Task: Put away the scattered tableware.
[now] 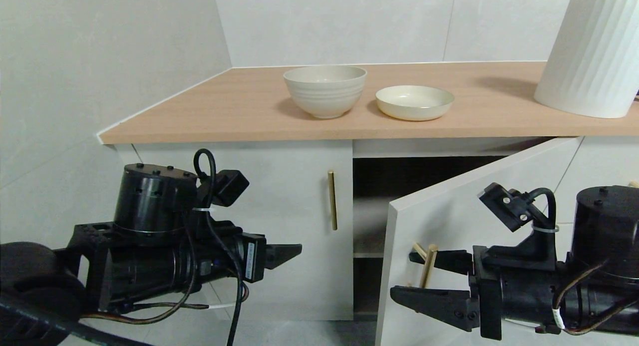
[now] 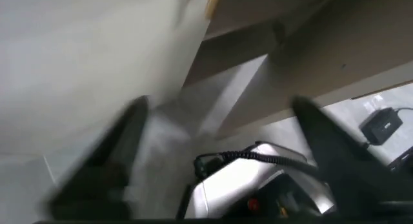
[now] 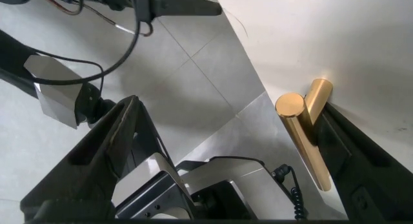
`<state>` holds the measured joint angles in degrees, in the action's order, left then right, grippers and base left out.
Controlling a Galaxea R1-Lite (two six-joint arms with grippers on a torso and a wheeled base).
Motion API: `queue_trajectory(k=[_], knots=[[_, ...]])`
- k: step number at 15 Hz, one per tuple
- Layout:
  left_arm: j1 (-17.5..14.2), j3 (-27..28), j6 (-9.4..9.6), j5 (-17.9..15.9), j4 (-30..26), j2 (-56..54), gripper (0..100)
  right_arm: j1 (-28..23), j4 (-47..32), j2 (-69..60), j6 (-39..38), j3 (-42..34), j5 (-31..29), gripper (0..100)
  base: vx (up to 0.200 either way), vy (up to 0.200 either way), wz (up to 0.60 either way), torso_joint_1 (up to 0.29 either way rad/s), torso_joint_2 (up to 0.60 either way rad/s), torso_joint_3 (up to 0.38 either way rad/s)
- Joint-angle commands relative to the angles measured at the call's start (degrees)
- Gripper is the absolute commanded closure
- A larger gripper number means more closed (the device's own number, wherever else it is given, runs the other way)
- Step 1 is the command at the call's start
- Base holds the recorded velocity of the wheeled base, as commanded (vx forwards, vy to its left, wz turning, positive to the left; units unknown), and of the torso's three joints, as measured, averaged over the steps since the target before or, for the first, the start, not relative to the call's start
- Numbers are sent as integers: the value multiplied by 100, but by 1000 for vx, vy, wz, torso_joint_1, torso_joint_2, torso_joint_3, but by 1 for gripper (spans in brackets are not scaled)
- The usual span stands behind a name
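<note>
1. Right gripper [image 1: 403, 274]: jaws spread, straddling the brass handle [image 1: 428, 272] of the open cabinet door [image 1: 449, 221]. In the wrist view one finger [image 3: 361, 162] lies just beside the handle's post, and we see no clamp on the bar
2. Left gripper [image 1: 285, 251]: jaws apart and holding nothing, low in front of the closed door [image 1: 279, 196], near its handle [image 1: 332, 200]
3. Behind the open door the cabinet is dark, with a shelf edge [image 1: 369, 254] visible inside
4. Tableware: a deep bowl [image 1: 325, 90] and a shallow dish [image 1: 414, 102] sit side by side, near but apart, on the wooden counter [image 1: 224, 111] above the cabinet. Neither has been picked up yet. A ribbed white container [image 1: 594, 51] stands at the right end
5. We judge the step in hand to be door opening, about finished, with stowing not begun
6. The next move likely calls for backing the right gripper off the handle without nudging the door shut. One arm then has to rise to the counter, take the bowl by its rim and carry it down to the shelf
</note>
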<state>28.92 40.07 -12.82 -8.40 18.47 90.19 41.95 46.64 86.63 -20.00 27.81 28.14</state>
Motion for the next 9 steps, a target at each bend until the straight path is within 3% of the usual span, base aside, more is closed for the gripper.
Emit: queue_trajectory(k=[1,5,9], knots=[[79,10,-18,-4,16,87,100,6,-6,12,-3,-3,8,0,0,0,0,0,0,0],[185,141,-168,23,781,289,100,15,3,12,-3,-3,8,0,0,0,0,0,0,0],[677,976,-159,23,1352,922,100,15,-6,-5,5,-12,8,0,0,0,0,0,0,0]])
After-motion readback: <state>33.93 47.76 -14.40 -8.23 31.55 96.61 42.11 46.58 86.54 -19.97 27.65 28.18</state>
